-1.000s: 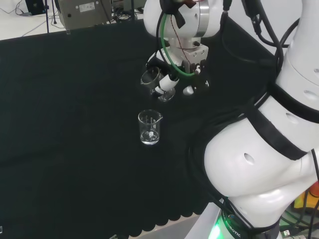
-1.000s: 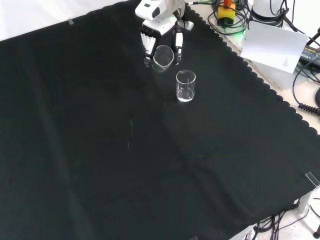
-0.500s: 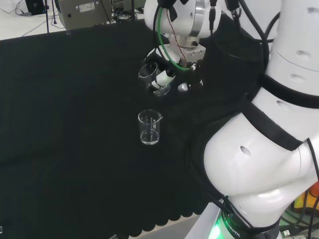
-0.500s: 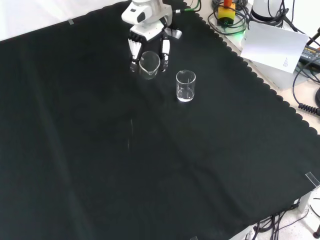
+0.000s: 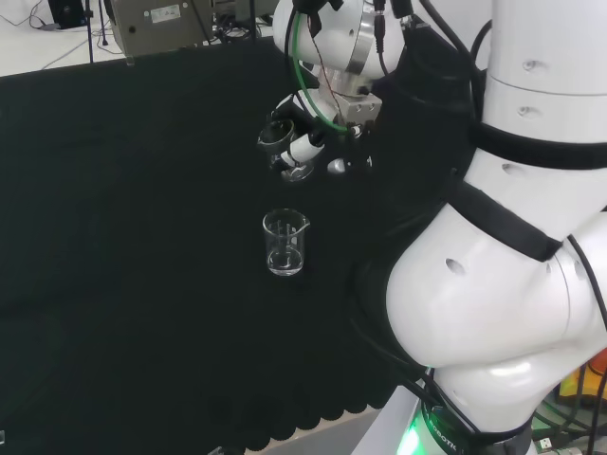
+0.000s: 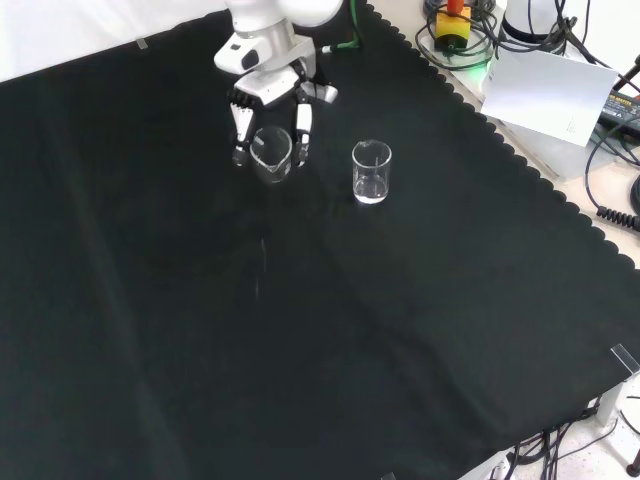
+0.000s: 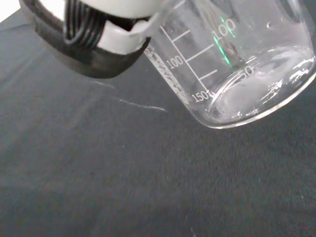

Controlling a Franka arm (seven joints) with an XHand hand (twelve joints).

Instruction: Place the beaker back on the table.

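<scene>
My hand point(image 6: 270, 105) hangs over the back of the black cloth with its fingers and thumb curled round a clear glass beaker point(image 6: 271, 153). The held beaker point(image 5: 282, 144) is tilted and off the cloth, beyond the second beaker in the head view. In the wrist view the beaker point(image 7: 237, 64) is close and large, its printed scale and thick base showing, with a black and white part of the hand point(image 7: 94, 34) beside it. A second clear beaker point(image 6: 371, 172) stands upright on the cloth to the right of the hand in the front view; the same standing beaker point(image 5: 285, 244) shows in the head view.
The black cloth point(image 6: 300, 330) reaches wide to the left and front in the front view. Its scalloped edge point(image 6: 520, 165) runs along the right, with cables and a white box point(image 6: 550, 90) beyond. My arm's white links point(image 5: 493, 284) stand at the head view's right.
My hand has carried the held beaker leftward in the front view, away from the standing beaker, and a little nearer the camera. The standing beaker has stayed put.
</scene>
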